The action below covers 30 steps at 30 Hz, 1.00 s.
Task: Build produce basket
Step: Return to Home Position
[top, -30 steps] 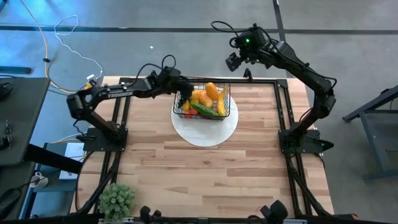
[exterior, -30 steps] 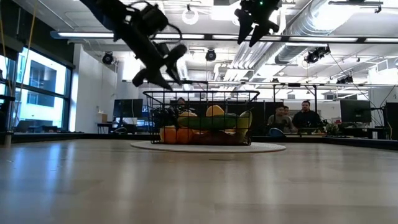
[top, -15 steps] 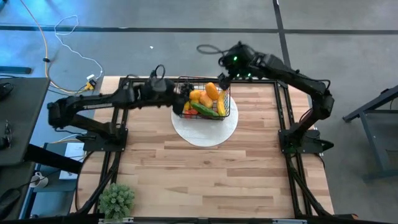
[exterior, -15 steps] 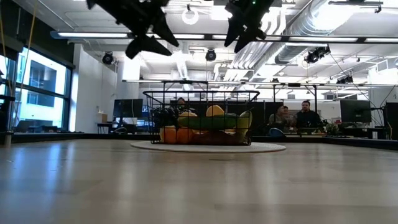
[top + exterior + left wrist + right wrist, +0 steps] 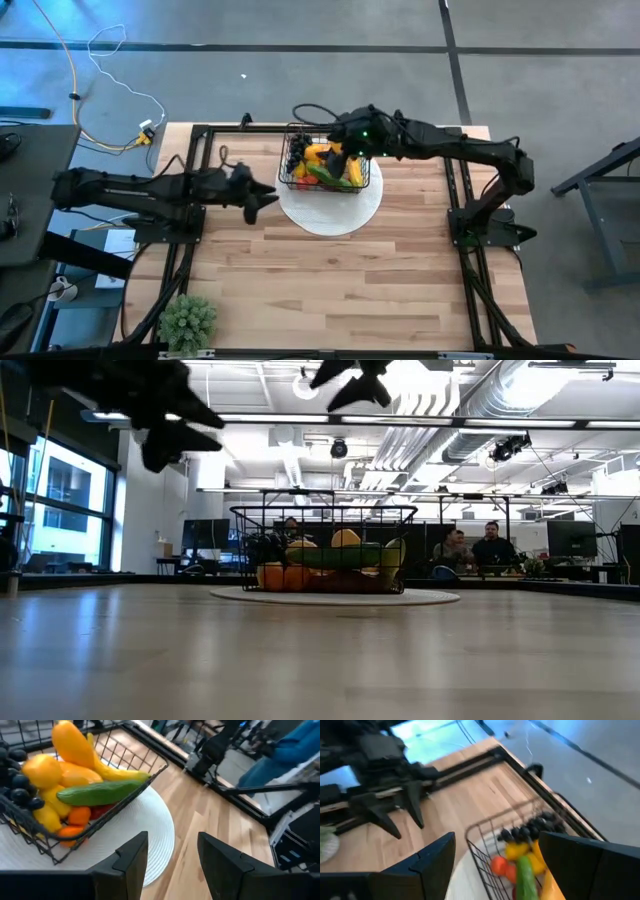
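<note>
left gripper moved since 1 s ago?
Yes. In the high view the left gripper has backed away from the basket, leftward, and is now open beside the plate.

The left arm (image 5: 130,187) leans back from its base and folds sharply at the elbow, the wrist in line with the forearm. At its end the left gripper (image 5: 266,199) points toward the right arm's side, its two fingers (image 5: 131,856) spread apart with nothing between them. The right arm (image 5: 470,150) rises from its base, folds sharply at the elbow and runs level across. It ends in the right gripper (image 5: 338,155), its fingers (image 5: 432,860) likewise parted and empty. In the low view the right gripper shows higher than the left gripper, and the two are well apart.
</note>
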{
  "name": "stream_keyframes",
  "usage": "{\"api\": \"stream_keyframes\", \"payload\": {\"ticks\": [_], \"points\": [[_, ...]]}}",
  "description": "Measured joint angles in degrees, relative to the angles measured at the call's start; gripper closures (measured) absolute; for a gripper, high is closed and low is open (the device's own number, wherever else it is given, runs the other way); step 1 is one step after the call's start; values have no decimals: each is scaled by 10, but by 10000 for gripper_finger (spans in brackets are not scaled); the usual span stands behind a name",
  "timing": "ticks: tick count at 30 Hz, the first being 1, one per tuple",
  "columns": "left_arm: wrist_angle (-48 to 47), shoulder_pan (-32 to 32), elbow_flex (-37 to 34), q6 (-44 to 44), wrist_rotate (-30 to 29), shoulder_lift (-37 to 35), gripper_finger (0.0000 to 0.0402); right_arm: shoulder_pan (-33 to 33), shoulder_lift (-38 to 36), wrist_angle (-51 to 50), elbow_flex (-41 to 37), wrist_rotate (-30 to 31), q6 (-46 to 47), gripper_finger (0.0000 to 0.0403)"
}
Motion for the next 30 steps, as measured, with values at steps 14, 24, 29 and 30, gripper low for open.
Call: {"api": "stream_keyframes", "payload": {"ticks": [14,24,29,30], "points": [[26,-53,-192,65,4,-268,241,62,-16,50,0,11,-48,135],[35,-52,-254,97,33,-388,241,37,-112,-17,1,29,-108,135],[65,-52,-281,120,66,-416,241,33,-182,-12,-111,62,-99,135],[60,-52,-280,120,67,-416,241,31,-201,12,-154,61,-88,135]]}}
